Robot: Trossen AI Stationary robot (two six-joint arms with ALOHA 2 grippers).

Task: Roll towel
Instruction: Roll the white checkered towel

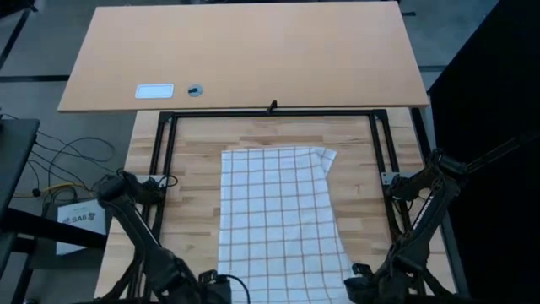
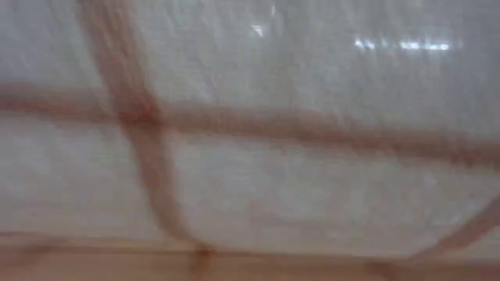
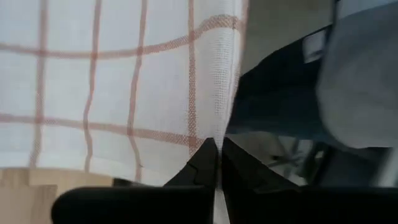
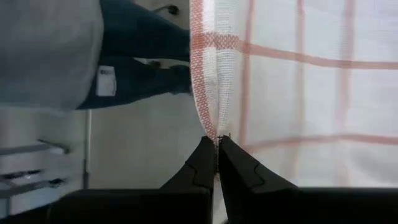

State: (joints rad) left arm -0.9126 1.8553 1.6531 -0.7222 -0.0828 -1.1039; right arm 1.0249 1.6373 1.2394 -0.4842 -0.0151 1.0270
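White checked towel [image 1: 277, 215] spread long on table, far corner folded

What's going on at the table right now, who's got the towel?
Both arms have it. The left gripper is shut on one side edge of the towel, and the right gripper is shut on the opposite edge, both at the near end of the table. The checked cloth hangs right in front of the low camera, while its far part lies flat on the wood with one far corner folded over. No roll has formed yet.
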